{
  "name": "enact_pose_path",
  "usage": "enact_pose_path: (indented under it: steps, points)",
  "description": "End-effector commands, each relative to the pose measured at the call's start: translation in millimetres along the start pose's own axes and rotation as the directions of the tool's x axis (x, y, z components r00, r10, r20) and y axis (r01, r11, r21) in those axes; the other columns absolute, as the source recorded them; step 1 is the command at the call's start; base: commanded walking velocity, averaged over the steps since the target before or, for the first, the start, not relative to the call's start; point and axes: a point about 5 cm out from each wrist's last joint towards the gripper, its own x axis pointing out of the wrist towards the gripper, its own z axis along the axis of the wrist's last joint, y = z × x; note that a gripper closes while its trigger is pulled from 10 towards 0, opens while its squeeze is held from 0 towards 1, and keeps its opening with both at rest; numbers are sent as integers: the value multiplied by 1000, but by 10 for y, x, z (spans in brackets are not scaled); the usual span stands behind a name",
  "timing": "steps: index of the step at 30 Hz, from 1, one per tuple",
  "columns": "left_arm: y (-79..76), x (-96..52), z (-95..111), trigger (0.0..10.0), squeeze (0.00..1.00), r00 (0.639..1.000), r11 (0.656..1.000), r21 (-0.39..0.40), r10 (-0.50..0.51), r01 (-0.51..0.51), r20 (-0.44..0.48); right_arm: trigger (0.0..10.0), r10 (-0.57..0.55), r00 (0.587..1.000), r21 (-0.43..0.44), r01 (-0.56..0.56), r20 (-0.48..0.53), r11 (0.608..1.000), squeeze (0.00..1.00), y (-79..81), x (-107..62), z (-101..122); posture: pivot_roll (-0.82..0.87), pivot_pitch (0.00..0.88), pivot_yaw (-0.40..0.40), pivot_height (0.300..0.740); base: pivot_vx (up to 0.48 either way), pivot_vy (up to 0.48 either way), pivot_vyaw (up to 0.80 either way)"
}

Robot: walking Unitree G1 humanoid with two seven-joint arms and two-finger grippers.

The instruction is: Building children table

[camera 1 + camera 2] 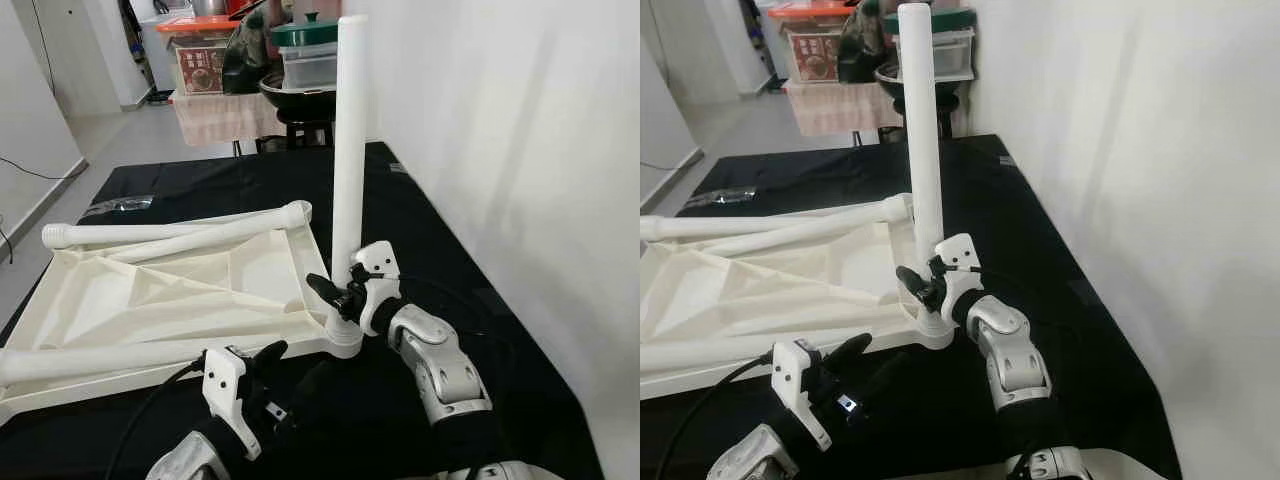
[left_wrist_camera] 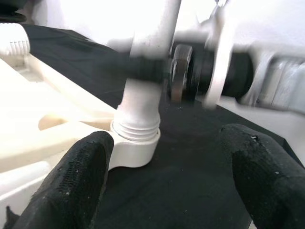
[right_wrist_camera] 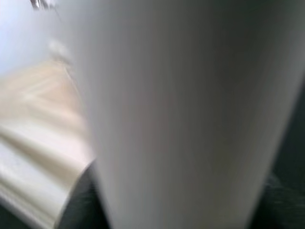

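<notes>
While the right claw [image 1: 340,290] clenches the upright leg [image 1: 348,150], keep it vertical and twist it into the tabletop's corner socket [image 1: 343,340]; left claw [image 1: 262,362] waits released.

upright leg [image 1: 349,130]: smooth white plastic with a soft sheen; ridged thread at its foot.
table top [image 1: 170,300]: cream moulded plastic, satin, ribbed on its upturned underside.
corner socket [image 2: 136,150]: same cream plastic, smooth and faintly glossy.
loose legs [image 1: 180,232]: white plastic tubes, matt, lying at 10 o'clock of the socket.
cloth [image 1: 480,330]: black fabric, matt, lightly flecked.
left gripper [image 2: 167,183]: fingers [image 2: 78,181] black, rough, grainy rubber-like skin.
right gripper [image 1: 340,290]: white plastic bracket, black matt fingers, clamped round the leg.
right forearm [image 1: 445,365]: silver, brushed metallic look.
wall [image 1: 520,150]: white, matt paint.
storage boxes [image 1: 305,60]: clear glossy plastic at 12 o'clock.
</notes>
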Motion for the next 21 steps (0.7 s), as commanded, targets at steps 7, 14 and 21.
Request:
enact_pose_path:
  steps: [7, 14, 21]
  points:
    - [32, 15, 2, 10000, 0, 1000, 1000, 0, 6, -6, -5, 10000, 315, 948, -190, -302, 45, 934, 1000, -103, 64, 397, 3, 0, 12, 740, 0, 0, 0]
    - [44, 27, -6, 10000, 0, 1000, 1000, 6, 9, -9, -5, 10000, 513, 856, -278, -511, -71, 814, 0, -122, 111, 444, 21, 0, 8, 740, 0, 0, 0]
    - [43, 35, -27, 10000, 0, 1000, 1000, 15, 15, -15, -7, 3333, 568, 820, -130, -571, -68, 810, 0, -164, 211, 442, 41, 0, -5, 740, 0, 0, 0]
